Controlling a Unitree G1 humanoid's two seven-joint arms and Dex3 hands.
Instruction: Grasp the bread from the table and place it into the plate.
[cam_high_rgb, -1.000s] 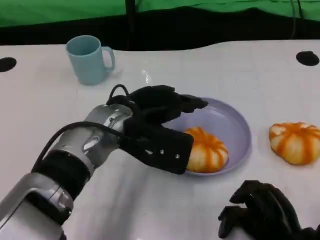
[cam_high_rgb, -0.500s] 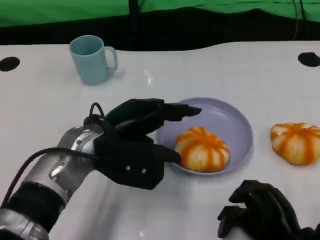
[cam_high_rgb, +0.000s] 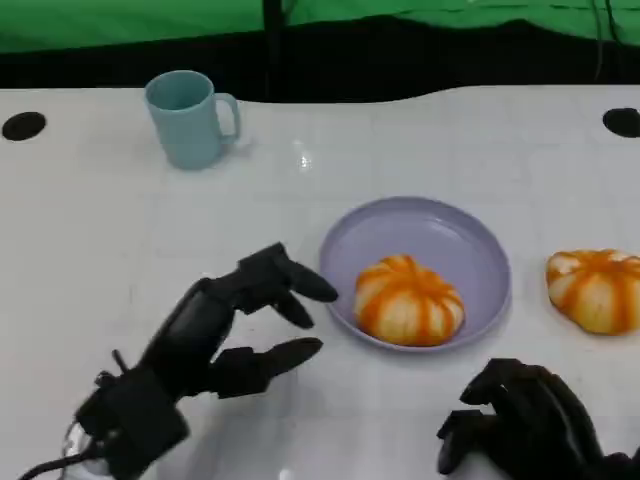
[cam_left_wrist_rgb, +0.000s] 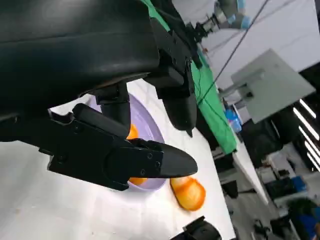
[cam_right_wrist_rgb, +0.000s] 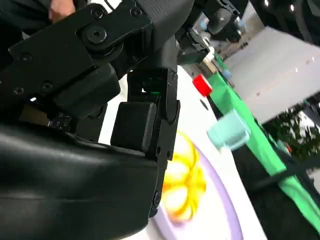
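An orange-and-cream striped bread (cam_high_rgb: 408, 300) lies in the lavender plate (cam_high_rgb: 470, 236), toward its front-left side. A second bread (cam_high_rgb: 596, 288) sits on the table right of the plate. My left hand (cam_high_rgb: 215, 345) hovers left of the plate with its fingers apart and nothing in it. My right hand (cam_high_rgb: 520, 420) rests at the front right of the table with fingers curled in, holding nothing. The left wrist view shows my left hand's fingers (cam_left_wrist_rgb: 125, 150), the plate (cam_left_wrist_rgb: 145, 127) and the second bread (cam_left_wrist_rgb: 188, 192). The right wrist view shows the plated bread (cam_right_wrist_rgb: 182, 182) and the plate (cam_right_wrist_rgb: 220, 210).
A light blue mug (cam_high_rgb: 188, 118) stands at the back left, seen also as the mug (cam_right_wrist_rgb: 228, 131) in the right wrist view. Black round holes (cam_high_rgb: 22, 125) mark the table's far corners. Green cloth hangs behind the table.
My left hand has let go of the bread in the plate and drawn back toward the front left, its fingers now spread. The right hand has not moved.
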